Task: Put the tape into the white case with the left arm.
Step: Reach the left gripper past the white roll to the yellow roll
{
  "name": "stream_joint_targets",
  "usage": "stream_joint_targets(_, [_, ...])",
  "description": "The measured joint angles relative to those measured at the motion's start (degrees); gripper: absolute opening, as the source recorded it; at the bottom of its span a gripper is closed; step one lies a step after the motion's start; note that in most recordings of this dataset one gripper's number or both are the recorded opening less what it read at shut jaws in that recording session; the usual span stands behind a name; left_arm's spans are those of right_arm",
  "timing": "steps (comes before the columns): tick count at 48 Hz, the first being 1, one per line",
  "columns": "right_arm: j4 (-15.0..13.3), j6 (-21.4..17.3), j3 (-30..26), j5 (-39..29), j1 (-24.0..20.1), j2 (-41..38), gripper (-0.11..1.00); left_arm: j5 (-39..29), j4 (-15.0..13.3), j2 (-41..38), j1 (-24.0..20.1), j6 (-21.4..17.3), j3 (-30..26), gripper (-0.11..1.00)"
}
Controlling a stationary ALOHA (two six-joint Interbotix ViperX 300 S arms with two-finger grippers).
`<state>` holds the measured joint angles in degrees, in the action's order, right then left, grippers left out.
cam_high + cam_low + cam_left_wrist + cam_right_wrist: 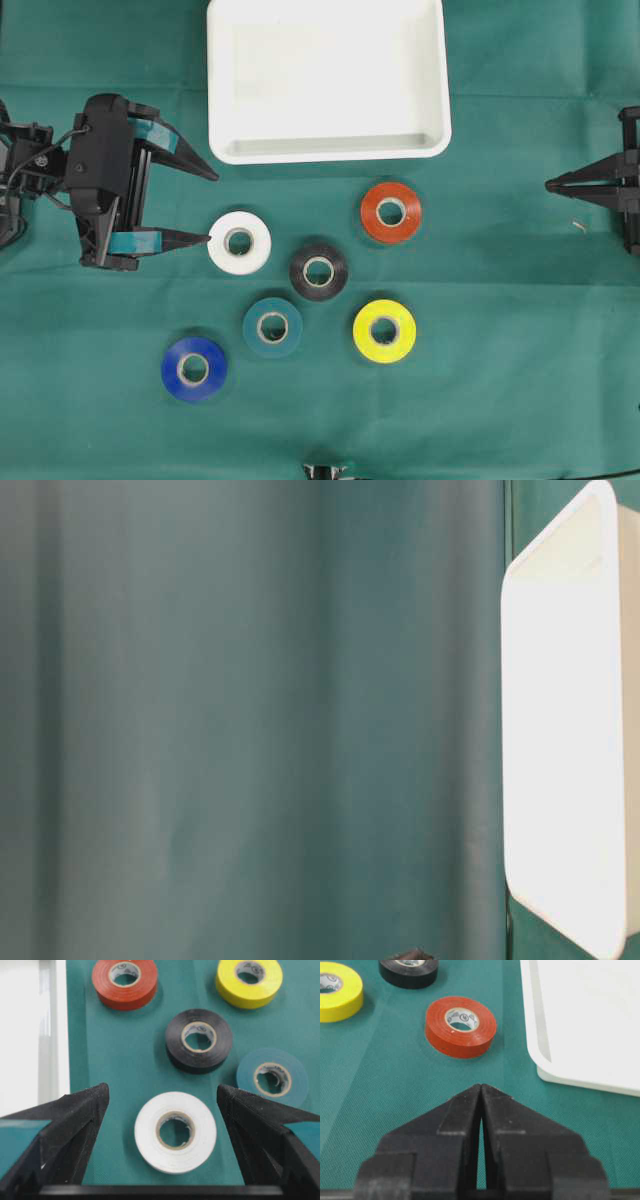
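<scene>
Now the left pincer stands spread wide beside the white tape, both fingertips well above the table. Nearby, the white case lies empty on the desk. Opposite, the right pincer is pressed together.

**White case at the edge of a green cloth**

A white case with rounded corners fills the right side, seen tilted. The rest is a blurred green cloth with soft vertical folds.

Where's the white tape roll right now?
Overhead view: the white tape roll lies left of centre, just off the open left gripper, beside the black roll.
</scene>
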<state>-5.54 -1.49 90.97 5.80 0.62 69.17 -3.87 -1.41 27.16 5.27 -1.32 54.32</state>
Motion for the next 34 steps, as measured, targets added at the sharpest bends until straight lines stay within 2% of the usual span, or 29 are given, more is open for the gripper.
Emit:
stream_joint_targets(20, [-7.21,0.00,0.79,0.00,0.00,1.67,-0.09,-0.18,0.09,-0.18,0.00,0.18,-0.09,0.96])
stream_joint_targets(34, [-14.94,0.09,0.26,-2.99,0.00,1.67,-0.09,-0.26,0.09,-0.18,0.09,0.26,-0.09,0.96])
